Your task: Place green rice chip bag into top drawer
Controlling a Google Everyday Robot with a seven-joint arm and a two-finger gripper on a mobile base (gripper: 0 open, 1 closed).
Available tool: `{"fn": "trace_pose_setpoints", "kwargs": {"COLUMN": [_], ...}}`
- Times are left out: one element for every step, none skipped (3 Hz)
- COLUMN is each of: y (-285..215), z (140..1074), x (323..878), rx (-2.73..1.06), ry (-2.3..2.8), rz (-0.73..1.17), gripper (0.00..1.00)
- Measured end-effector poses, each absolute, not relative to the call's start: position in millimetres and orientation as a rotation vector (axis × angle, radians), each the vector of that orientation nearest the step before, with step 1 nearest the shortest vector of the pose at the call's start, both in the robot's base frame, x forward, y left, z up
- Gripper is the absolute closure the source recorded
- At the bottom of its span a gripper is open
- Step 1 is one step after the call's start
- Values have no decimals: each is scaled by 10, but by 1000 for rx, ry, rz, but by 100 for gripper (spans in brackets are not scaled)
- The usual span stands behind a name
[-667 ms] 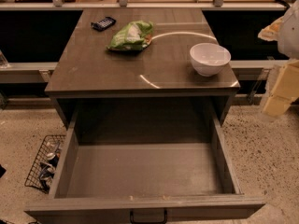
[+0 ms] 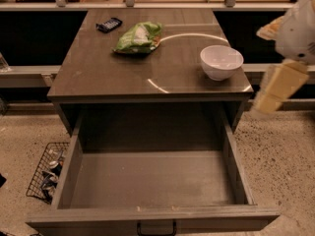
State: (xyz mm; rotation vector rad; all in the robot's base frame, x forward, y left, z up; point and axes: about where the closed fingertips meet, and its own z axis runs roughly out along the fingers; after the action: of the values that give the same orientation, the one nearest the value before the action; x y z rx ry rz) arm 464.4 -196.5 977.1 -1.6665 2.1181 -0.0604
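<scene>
The green rice chip bag (image 2: pixel 138 37) lies on the back of the cabinet top (image 2: pixel 108 73), left of centre. The top drawer (image 2: pixel 152 181) is pulled fully open below the top; its inside is bare, and its front panel with a small black handle (image 2: pixel 156 228) is at the bottom edge. A white and cream section of my arm (image 2: pixel 283 80) shows at the right edge, beside the cabinet and well away from the bag. The gripper itself is in view.
A white bowl (image 2: pixel 221 61) stands on the right side of the cabinet top. A small dark snack bar lies at the back left. A black wire basket (image 2: pixel 45 172) with items sits on the floor to the left of the drawer. Shelving runs along behind.
The arm section at the right edge has shifted slightly to the left. The bag, bowl, snack bar and drawer have not moved.
</scene>
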Motion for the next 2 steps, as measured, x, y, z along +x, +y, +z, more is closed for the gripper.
{"fn": "trace_pose_setpoints", "kwargs": {"y": [-1591,-1284], "z": [9739,9936], "x": [5446,6322], "rx": [-1537,-1317], "ry": [1978,1839], "rz": [42,152], "gripper": [0,0]}}
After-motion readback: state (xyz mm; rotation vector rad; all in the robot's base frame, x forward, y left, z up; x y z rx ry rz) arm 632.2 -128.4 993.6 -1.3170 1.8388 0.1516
